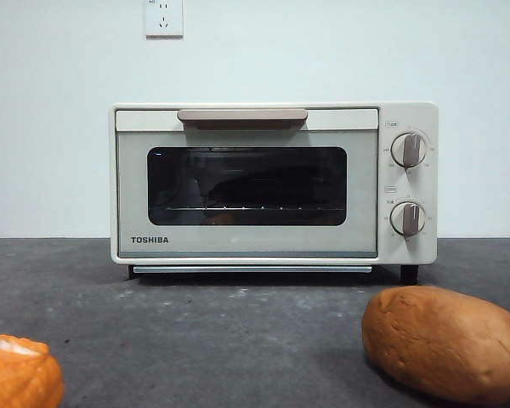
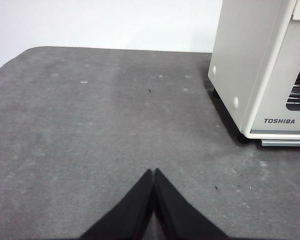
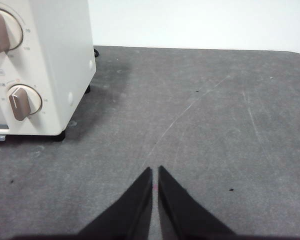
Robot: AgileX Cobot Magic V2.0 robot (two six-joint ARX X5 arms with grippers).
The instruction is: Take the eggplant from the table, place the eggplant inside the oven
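The cream Toshiba oven (image 1: 246, 242) stands at the middle back of the dark grey table (image 1: 238, 340), its door closed under the tan handle (image 1: 242, 115). Through the dark glass, a dim, dark, elongated shape that looks like the eggplant (image 1: 263, 187) lies on the wire rack. My left gripper (image 2: 153, 173) hovers shut over bare table, with the oven's left side (image 2: 245, 65) beside it. Shut and empty, my right gripper (image 3: 155, 170) hangs over bare table by the oven's knob side (image 3: 65, 60). Neither gripper shows in the front view.
An orange bumpy citrus fruit (image 1: 17, 374) lies at the near left edge of the front view. A brown sweet potato (image 1: 446, 340) lies at the near right. A white wall with a socket (image 1: 163, 17) stands behind the oven.
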